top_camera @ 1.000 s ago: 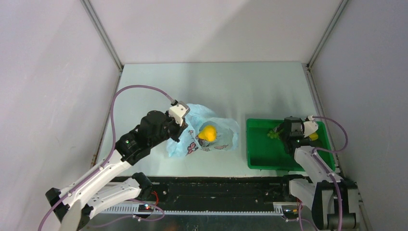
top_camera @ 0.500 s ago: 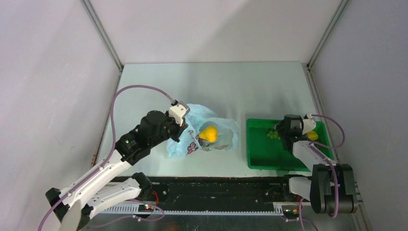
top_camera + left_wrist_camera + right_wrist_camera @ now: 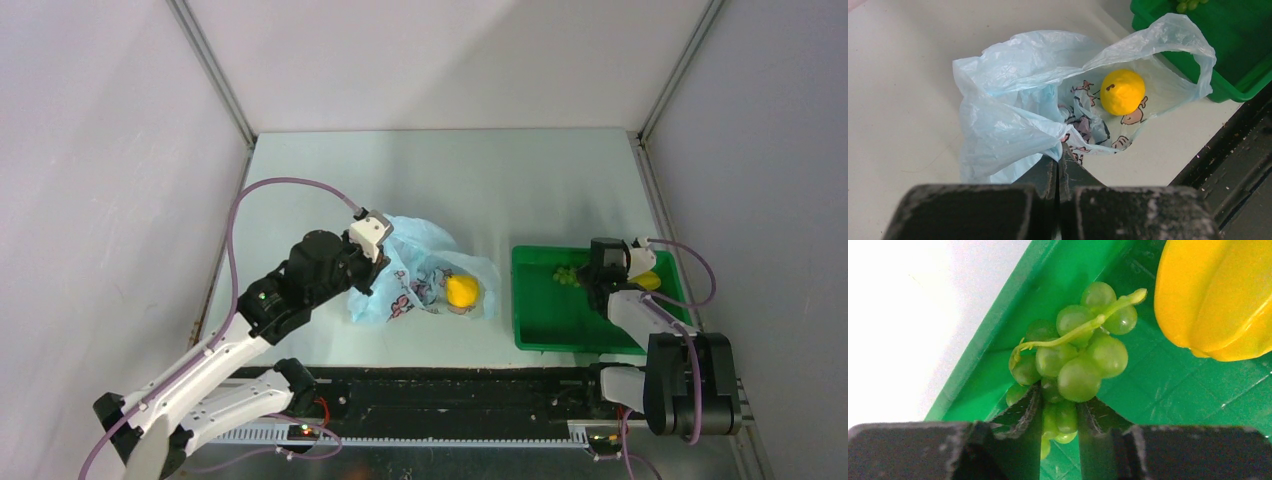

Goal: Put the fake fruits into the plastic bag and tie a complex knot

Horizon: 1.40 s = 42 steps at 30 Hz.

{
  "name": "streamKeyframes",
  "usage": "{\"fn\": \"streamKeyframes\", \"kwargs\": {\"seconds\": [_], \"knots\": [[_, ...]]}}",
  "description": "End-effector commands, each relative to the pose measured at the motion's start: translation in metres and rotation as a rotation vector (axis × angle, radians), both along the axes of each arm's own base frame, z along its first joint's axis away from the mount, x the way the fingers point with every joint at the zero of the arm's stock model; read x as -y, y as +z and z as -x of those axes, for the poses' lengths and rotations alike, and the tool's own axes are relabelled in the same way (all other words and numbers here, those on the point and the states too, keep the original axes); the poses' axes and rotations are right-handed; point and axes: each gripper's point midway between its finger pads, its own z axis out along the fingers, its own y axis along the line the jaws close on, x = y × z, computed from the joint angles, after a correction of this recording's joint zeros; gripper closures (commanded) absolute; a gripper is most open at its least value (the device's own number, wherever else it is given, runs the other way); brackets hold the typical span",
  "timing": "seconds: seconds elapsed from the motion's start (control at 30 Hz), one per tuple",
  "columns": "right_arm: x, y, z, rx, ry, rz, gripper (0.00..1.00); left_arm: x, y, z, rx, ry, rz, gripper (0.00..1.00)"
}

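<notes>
The plastic bag point(image 3: 420, 262) point(image 3: 1008, 100) lies crumpled on the pale tabletop point(image 3: 450, 180), left of centre and just beside the green tray point(image 3: 545, 322) point(image 3: 1233, 55). It is thin, light-blue and see-through, full of creases. Its mouth gapes toward the tray, with one handle loop arching up over the opening. Small pink-and-dark cartoon figures are printed on the film.

Inside the bag, near its tray-side end, sits a round yellow fruit point(image 3: 461, 291) point(image 3: 1122, 92). It is smooth and bright, with a small dark speck on its top. It rests on the printed lower layer of plastic, and nothing else is visible in the bag.

The grapes point(image 3: 566, 275) point(image 3: 1073, 360) are in the tray, close to its far-left corner. They form a small bunch of glossy light-green berries, with a pale curved stem lying across the top. A ribbed yellow fruit point(image 3: 1218, 295) point(image 3: 648, 281) lies in the tray just right of the bunch, apart from it.

The right gripper point(image 3: 1060, 402) is down in the tray. Its two dark fingers are pressed against the lowest berries, clamped on the bunch from both sides.

The left gripper point(image 3: 1058, 160) has its fingers pressed fully together. They pinch a fold of the bag's edge on the side away from the tray.
</notes>
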Motion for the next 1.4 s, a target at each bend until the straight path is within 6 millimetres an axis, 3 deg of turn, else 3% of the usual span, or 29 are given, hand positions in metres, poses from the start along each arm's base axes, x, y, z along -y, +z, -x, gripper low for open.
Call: {"fn": "streamKeyframes", "kwargs": {"seconds": [0.0, 0.2, 0.43, 0.63, 0.87, 0.93, 1.13, 1.37], "knots": [[0.000, 0.007, -0.008, 0.025, -0.004, -0.006, 0.77, 0.001, 0.010, 0.000, 0.018, 0.002, 0.042, 1.00], [0.002, 0.011, -0.007, 0.039, -0.009, 0.001, 1.00, 0.001, 0.010, 0.000, 0.020, 0.003, 0.043, 1.00], [0.004, 0.026, 0.001, 0.076, -0.018, 0.018, 1.00, 0.001, 0.010, -0.001, 0.019, 0.005, 0.041, 1.00], [0.004, 0.066, 0.013, 0.195, -0.011, 0.050, 1.00, 0.001, 0.010, -0.001, 0.021, 0.006, 0.042, 1.00], [-0.009, 0.107, 0.026, 0.324, 0.083, 0.087, 1.00, 0.001, 0.011, 0.000, 0.024, 0.005, 0.047, 1.00], [-0.020, 0.122, 0.026, 0.377, 0.161, 0.115, 1.00, 0.001, 0.013, 0.000, 0.031, 0.003, 0.054, 1.00], [-0.066, 0.194, 0.031, 0.644, 0.423, 0.239, 1.00, 0.000, 0.013, 0.000, 0.033, 0.006, 0.052, 1.00], [-0.146, 0.263, 0.054, 0.880, 0.763, 0.339, 1.00, -0.001, 0.011, -0.002, 0.032, 0.016, 0.041, 1.00]]}}
